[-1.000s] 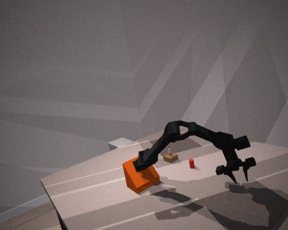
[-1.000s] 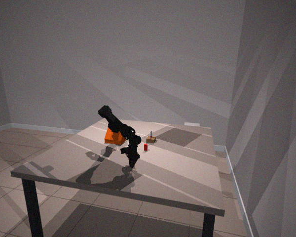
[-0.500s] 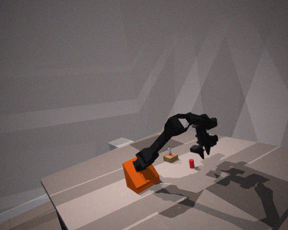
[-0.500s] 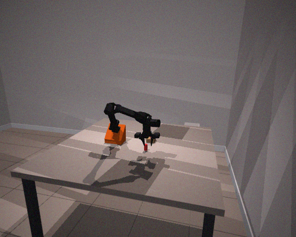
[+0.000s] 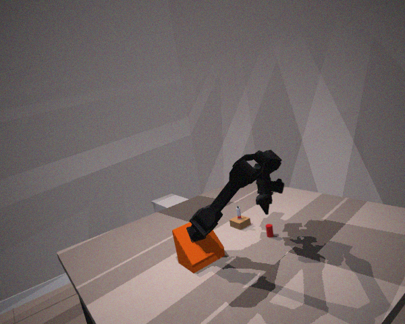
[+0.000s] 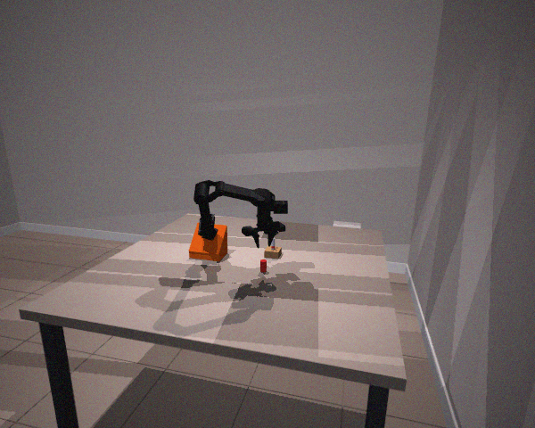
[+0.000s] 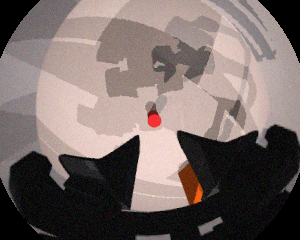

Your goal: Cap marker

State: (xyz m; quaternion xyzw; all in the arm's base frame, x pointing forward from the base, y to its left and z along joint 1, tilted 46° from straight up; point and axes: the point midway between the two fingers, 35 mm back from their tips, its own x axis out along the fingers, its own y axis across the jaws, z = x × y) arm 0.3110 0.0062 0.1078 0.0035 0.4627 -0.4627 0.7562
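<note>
The red cap (image 5: pixel 269 230) (image 6: pixel 263 266) (image 7: pixel 154 120) stands upright on the table. The marker (image 5: pixel 238 212) stands upright and uncapped in the tan holder block (image 5: pixel 239 223) (image 6: pixel 273 252), to the left of the cap in the top view. The marker is partly hidden behind a finger in the exterior view. My gripper (image 6: pixel 264 245) (image 7: pixel 158 136) is open and empty, fingers pointing down, above the table and higher than the cap. In the wrist view the cap shows just beyond the gap between the fingertips. The block is not visible in the wrist view.
The orange arm base (image 5: pixel 198 249) (image 6: pixel 208 243) (image 7: pixel 190 185) stands on the table (image 5: pixel 125 293) (image 6: pixel 359 326), left of the block and cap in the top and exterior views. A white box (image 5: pixel 170 201) (image 6: pixel 346 225) shows at the table's far edge. Arm shadows fall near the cap.
</note>
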